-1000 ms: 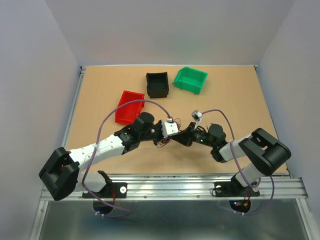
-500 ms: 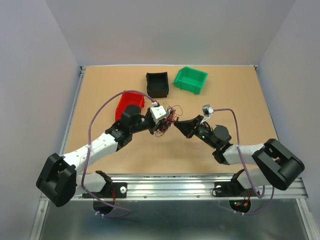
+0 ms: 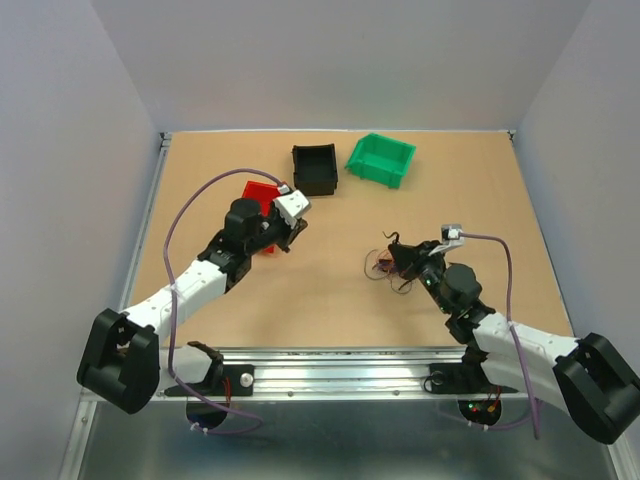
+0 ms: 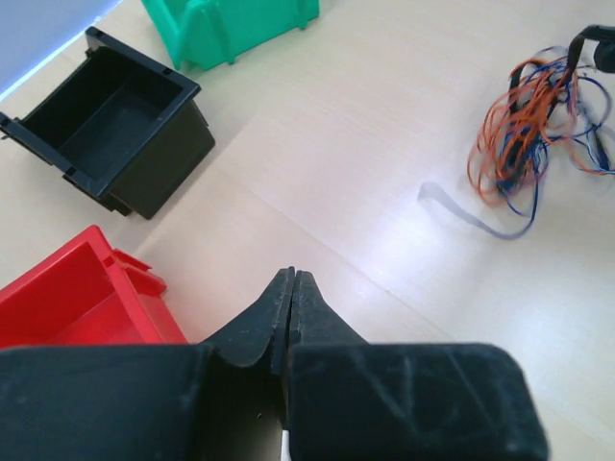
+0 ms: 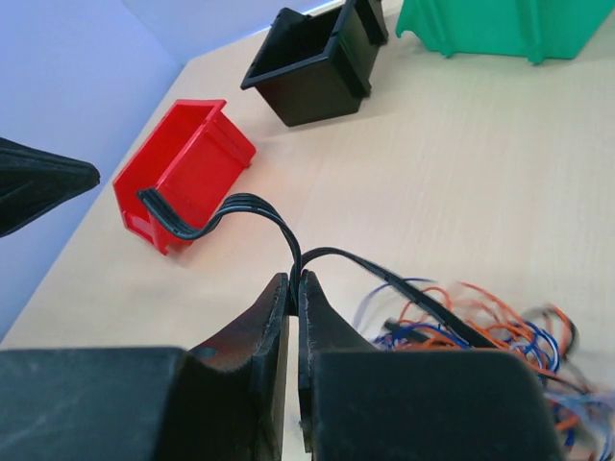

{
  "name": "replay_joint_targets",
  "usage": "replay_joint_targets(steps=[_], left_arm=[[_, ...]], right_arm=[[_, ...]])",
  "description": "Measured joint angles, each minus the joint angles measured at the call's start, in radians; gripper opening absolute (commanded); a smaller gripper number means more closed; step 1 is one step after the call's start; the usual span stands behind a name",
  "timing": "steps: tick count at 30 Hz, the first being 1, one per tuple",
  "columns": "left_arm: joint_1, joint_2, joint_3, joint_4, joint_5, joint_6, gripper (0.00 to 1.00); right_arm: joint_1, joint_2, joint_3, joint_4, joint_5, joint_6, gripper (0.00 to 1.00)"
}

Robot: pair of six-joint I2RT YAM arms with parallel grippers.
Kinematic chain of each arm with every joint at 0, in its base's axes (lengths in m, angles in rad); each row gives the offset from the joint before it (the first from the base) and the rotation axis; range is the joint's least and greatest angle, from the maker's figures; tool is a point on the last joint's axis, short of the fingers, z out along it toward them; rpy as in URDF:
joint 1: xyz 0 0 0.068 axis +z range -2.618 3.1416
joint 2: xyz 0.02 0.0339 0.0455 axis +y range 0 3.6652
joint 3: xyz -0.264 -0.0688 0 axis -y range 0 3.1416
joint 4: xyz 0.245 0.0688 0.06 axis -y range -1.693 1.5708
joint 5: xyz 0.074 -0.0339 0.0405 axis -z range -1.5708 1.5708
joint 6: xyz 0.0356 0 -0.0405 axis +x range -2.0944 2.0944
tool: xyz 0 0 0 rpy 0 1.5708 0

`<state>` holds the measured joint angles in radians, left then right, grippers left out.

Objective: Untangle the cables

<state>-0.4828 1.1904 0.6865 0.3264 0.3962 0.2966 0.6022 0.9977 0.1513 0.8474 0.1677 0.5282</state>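
Cables (image 3: pixel 385 268): a loose tangle of thin orange, blue-purple and black wires, hanging above the worktop (image 3: pixel 330 310) right of its middle, just in front of the right tool.
Black strand: a flat band of black wires rises from the tangle, passes between the right fingers and arches away to the left with its end free in the air.
Right tool (image 5: pixel 295 280): fingers pressed together, clamped on that black band of the cables.
Right arm: reaches from its base at the near right corner, low over the worktop, forward and to the left; the wrist sits just behind the tangle and the tool points left.
Left tool (image 4: pixel 291 280): fingers together, tips touching, nothing between them.
Left arm: stretches from its base at the near left corner diagonally forward and to the right; the wrist is above the near side of the red bin (image 4: pixel 72 303), and the tool tilts down toward the bare worktop.
Gap between tools: well apart; the tangle is far to the right of the left tool.
Bins: red one at the left, a black bin (image 3: pixel 314 168) beyond it, a green bin (image 3: pixel 381 159) to the right of the black one; no wires show in any.
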Motion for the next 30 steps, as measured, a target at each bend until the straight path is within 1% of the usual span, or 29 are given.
replay_joint_targets(steps=[1,2,3,5,7,9,11,12,15,22,25,30], left_arm=[[0.000,0.006,0.001,-0.003,0.007,0.003,0.17],[0.000,0.014,0.001,-0.007,0.016,0.006,0.41],[0.000,0.020,0.001,-0.013,0.025,0.011,0.48],[-0.002,0.032,0.001,-0.032,0.058,0.027,0.60],[-0.014,0.042,0.001,-0.049,0.082,0.050,0.64],[-0.050,0.051,0.001,-0.061,0.101,0.073,0.66],[-0.118,0.058,0.001,-0.069,0.101,0.099,0.70],[-0.154,0.060,0.001,-0.073,0.101,0.116,0.75],[-0.206,0.068,0.001,-0.072,0.115,0.136,0.75],[-0.206,0.114,0.001,-0.061,0.127,0.153,0.77],[-0.206,0.122,0.001,-0.037,0.136,0.153,0.80],[-0.207,0.165,0.018,0.032,0.132,0.132,0.81]], right_arm=[[0.000,-0.012,-0.001,-0.013,0.003,-0.002,0.01],[0.000,-0.028,-0.001,-0.032,0.007,-0.008,0.00],[0.000,-0.038,-0.001,-0.043,0.009,-0.012,0.00],[0.000,-0.051,-0.001,-0.072,0.003,-0.021,0.01],[0.000,-0.053,0.000,-0.100,-0.023,-0.035,0.00],[0.000,-0.053,0.001,-0.121,-0.054,-0.042,0.01],[0.000,-0.049,0.008,-0.136,-0.087,-0.043,0.01],[0.000,-0.043,0.022,-0.151,-0.119,-0.043,0.01],[0.000,-0.039,0.056,-0.168,-0.169,-0.043,0.01],[0.000,-0.041,0.161,-0.216,-0.266,-0.043,0.00],[0.000,-0.042,0.188,-0.233,-0.283,-0.043,0.01],[0.000,-0.038,0.202,-0.250,-0.303,-0.043,0.00]])
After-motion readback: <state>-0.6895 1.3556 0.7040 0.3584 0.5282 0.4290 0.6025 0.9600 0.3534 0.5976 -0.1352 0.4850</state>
